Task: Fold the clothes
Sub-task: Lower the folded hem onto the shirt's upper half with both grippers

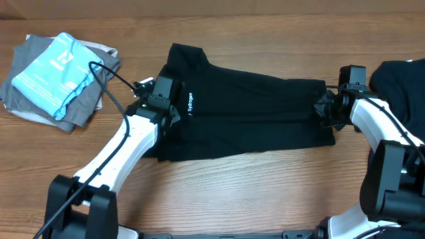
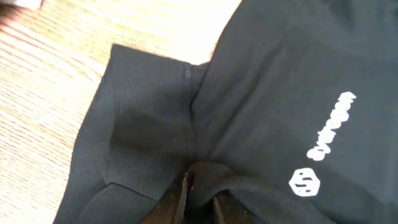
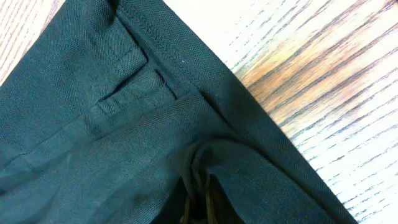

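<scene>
A black T-shirt (image 1: 252, 113) lies folded into a wide band across the middle of the table, with its white lettering (image 1: 190, 103) near the left end. My left gripper (image 1: 174, 109) sits at that left end. In the left wrist view its jaws (image 2: 200, 193) pinch a raised fold of the black cloth (image 2: 149, 124), beside the lettering (image 2: 326, 134). My right gripper (image 1: 325, 106) is at the shirt's right end. In the right wrist view it (image 3: 200, 202) is shut on a bunched ridge of the fabric (image 3: 112, 137) near a stitched hem.
A pile of grey and light-blue clothes (image 1: 56, 76) lies at the back left. Another black garment (image 1: 402, 76) lies at the back right, behind the right arm. A black cable (image 1: 109, 86) loops from the left arm over the pile's edge.
</scene>
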`<state>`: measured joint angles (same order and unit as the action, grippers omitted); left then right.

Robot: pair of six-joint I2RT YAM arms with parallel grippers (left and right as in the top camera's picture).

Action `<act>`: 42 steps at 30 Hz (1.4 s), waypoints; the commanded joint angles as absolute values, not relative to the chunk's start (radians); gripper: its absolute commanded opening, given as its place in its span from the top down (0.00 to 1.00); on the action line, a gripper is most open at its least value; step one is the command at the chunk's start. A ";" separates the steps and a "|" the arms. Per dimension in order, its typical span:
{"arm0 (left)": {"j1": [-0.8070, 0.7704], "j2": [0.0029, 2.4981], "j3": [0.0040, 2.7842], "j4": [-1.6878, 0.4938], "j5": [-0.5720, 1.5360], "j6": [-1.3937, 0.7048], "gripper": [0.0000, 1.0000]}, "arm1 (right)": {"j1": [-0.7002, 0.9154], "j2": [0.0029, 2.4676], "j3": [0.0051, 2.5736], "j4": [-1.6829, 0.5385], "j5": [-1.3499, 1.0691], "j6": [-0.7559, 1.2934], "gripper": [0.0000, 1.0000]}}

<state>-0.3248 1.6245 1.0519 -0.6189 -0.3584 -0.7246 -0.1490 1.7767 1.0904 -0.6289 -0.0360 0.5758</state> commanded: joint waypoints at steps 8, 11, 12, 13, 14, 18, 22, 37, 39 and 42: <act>-0.313 1.710 1.108 -0.573 -0.399 -0.559 0.51 | -0.148 1.781 1.101 -0.603 -0.017 0.570 0.70; -0.313 1.668 1.192 -0.663 -0.392 -0.545 0.16 | -0.158 1.776 1.167 -0.650 -0.029 0.516 0.37; -0.313 1.648 1.229 -0.706 -0.388 -0.545 0.13 | -0.160 1.772 1.207 -0.692 -0.027 0.513 0.27; -0.313 1.628 1.266 -0.750 -0.374 -0.545 0.12 | -0.163 1.768 1.238 -0.728 -0.028 0.506 0.25; -0.313 1.609 1.294 -0.786 -0.349 -0.545 0.12 | -0.164 1.764 1.273 -0.772 -0.028 0.502 0.24; -0.315 1.526 1.359 -0.927 -0.115 -0.546 0.20 | -0.164 1.754 1.424 -1.022 -0.027 0.496 0.23; -0.315 1.501 1.357 -1.081 0.064 -0.546 0.69 | -0.164 1.755 1.459 -1.238 -0.027 0.497 0.37; -0.321 1.517 0.907 -0.788 0.173 -0.557 0.94 | -0.172 1.788 1.104 -0.905 -0.035 0.500 0.96; -0.321 1.517 0.868 -0.738 0.173 -0.569 0.93 | -0.171 1.799 1.067 -0.846 -0.035 0.500 0.96; -0.321 1.517 0.831 -0.710 0.150 -0.572 0.92 | -0.177 1.803 1.035 -0.816 -0.024 0.501 0.96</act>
